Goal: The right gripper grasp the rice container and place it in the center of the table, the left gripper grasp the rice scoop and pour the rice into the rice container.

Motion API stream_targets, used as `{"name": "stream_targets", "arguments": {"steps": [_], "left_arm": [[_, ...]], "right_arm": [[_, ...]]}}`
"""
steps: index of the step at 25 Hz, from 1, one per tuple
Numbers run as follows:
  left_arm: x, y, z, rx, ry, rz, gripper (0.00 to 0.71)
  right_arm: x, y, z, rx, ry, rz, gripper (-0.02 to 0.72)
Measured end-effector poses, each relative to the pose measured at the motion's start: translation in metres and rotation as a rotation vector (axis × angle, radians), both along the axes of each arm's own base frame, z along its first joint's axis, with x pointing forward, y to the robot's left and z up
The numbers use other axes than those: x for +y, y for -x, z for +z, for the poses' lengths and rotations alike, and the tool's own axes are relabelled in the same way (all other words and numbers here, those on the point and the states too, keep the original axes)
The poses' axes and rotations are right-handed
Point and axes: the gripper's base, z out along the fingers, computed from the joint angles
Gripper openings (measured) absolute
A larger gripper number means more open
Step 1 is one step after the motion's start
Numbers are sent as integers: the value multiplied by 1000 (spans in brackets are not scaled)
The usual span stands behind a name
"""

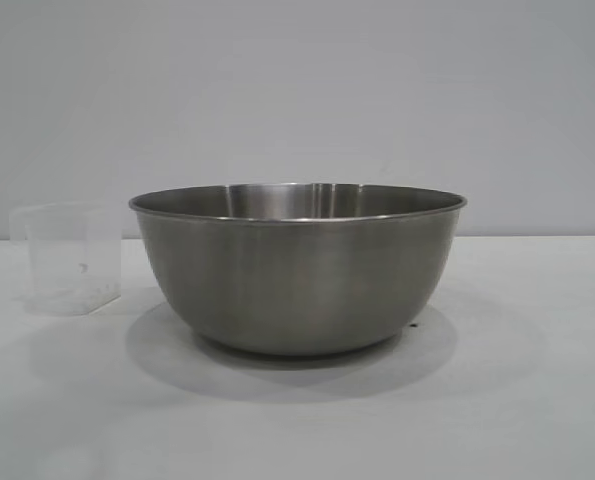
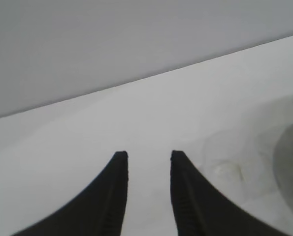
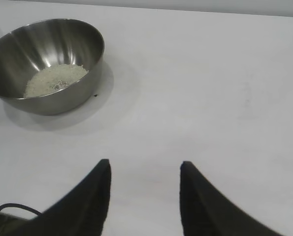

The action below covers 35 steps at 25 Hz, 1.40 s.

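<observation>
1. Exterior view: plain grey wall behind a flat white desk (image 1: 537, 400). A large round brushed stainless-steel bowl, the rice container (image 1: 297, 270), stands upright near the middle of the desk. A small translucent whitish plastic measuring cup, the rice scoop (image 1: 69, 258), stands upright beside it toward the left arm's side, apart from the bowl; a few pale specks lie at its base. Neither arm appears in this view.

2. Left wrist view: the left tool (image 2: 149, 157), two black ribbed fingers, hangs over bare white desk with a moderate gap between the fingers and nothing held. Faint translucent outlines ahead of one finger may be the scoop; this cannot be told. A dark curved edge with its shadow shows at the frame border.

3. Right wrist view: the right tool (image 3: 145, 169), two black fingers, is spread wide and empty above the desk, well apart from the steel bowl. A heap of small white-beige rice (image 3: 55, 79) grains lies in the bowl's bottom. A thin black cable (image 3: 13, 209) loops beside one finger.
</observation>
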Motion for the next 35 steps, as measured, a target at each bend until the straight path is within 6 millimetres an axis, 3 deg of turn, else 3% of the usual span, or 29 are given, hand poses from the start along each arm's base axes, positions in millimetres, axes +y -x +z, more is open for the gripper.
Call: {"name": "stream_targets", "arguments": {"steps": [6, 12, 23, 35], "left_arm": [[9, 56, 10, 58, 10, 59, 161], [5, 88, 0, 130, 4, -16, 161], [-1, 118, -13, 57, 23, -128, 161], [-3, 119, -13, 59, 71, -127, 161]], "right_arm": [[0, 0, 0, 0, 0, 0, 322], [0, 0, 0, 0, 0, 0, 322], [0, 0, 0, -1, 3, 2, 274], [0, 0, 0, -2, 3, 2, 274]]}}
